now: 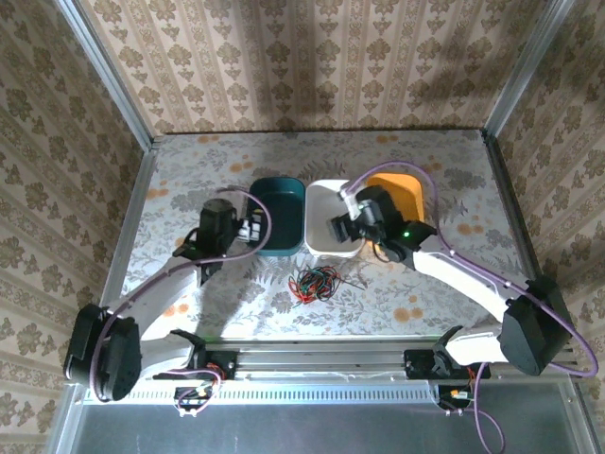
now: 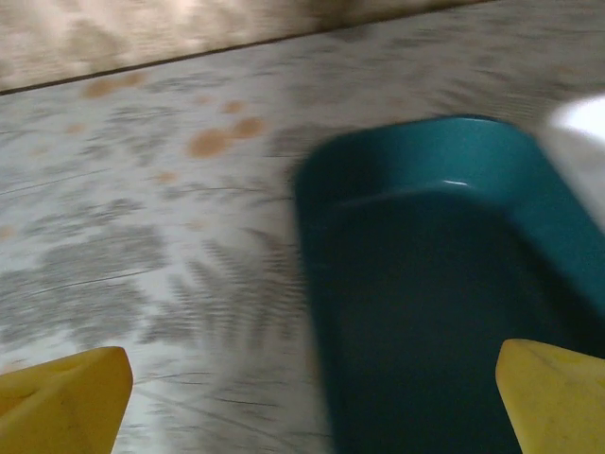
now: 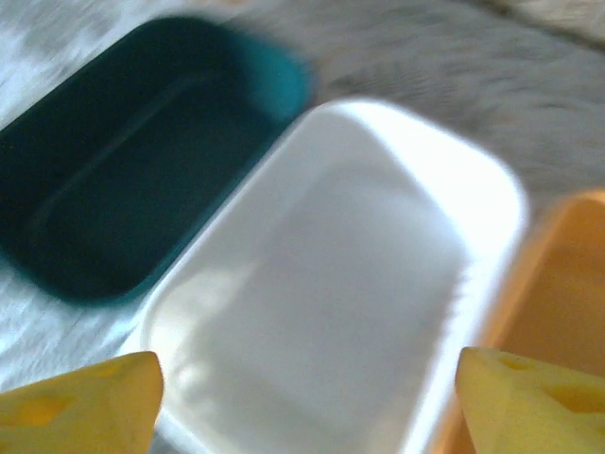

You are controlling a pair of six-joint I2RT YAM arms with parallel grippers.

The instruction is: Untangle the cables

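One knot of red, green and black cables [image 1: 315, 282] on the counter [image 1: 189, 170], no clear long axis, between two hands but nearer the robot's base, left hand [image 2: 312, 402] wide open, empty, above teal tray [image 1: 282, 216], right hand [image 3: 307, 397] open, empty, above white tray [image 1: 321, 201], orange tray [image 1: 402, 194] to its right, three trays

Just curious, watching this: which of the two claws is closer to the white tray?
Right. The right gripper hangs above the white tray itself; the left gripper is over the outer edge of the teal tray beside it.
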